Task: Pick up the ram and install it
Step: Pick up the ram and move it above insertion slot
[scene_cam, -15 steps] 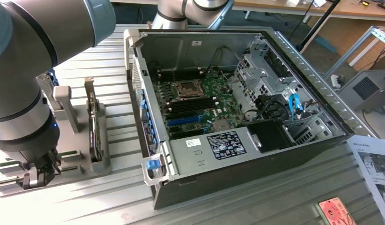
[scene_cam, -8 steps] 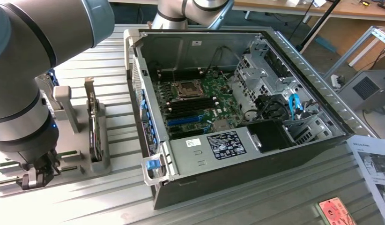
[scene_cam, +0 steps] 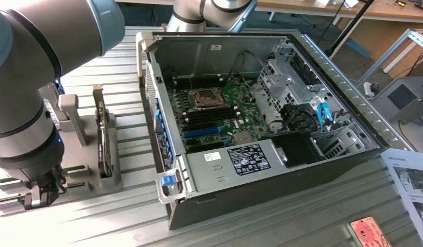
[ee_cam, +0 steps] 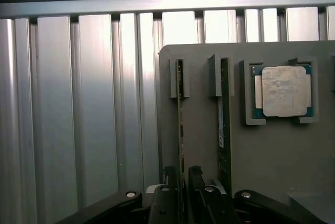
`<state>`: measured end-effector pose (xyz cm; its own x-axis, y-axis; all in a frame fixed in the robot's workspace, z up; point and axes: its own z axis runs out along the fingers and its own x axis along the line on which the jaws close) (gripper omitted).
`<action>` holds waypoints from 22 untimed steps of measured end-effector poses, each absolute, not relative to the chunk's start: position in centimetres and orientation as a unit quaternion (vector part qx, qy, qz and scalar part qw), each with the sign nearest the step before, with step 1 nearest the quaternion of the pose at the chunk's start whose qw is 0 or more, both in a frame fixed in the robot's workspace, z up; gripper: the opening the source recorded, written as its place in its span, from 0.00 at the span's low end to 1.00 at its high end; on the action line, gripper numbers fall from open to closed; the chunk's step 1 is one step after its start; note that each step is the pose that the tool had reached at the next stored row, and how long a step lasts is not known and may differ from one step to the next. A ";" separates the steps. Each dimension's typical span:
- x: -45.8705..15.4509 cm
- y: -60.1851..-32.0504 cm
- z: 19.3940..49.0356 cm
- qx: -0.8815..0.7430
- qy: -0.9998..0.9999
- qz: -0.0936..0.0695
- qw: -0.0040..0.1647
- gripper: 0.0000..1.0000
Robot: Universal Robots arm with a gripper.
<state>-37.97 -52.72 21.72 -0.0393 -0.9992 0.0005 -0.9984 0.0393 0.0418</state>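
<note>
— Hovering where, exactly?
— Over the grey holder [ee_cam: 201, 130] on the ribbed surface [ee_cam: 78, 109]. The ram [ee_cam: 180, 114] stands on edge in its slot, and my gripper [ee_cam: 181, 176] straddles the middle of it.
— Clamped?
— No. My fingers [ee_cam: 168, 195] sit partly parted, one on each side, gripping nothing. A second stick [ee_cam: 224, 124] stands just beside the ram, outside my fingers.
</note>
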 end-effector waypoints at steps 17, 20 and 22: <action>-38.1 -52.7 21.2 0.693 -0.721 -0.015 0.015 0.24; -38.1 -52.7 21.1 0.693 -0.721 -0.015 0.015 0.24; -38.1 -52.7 21.1 0.693 -0.721 -0.015 0.015 0.24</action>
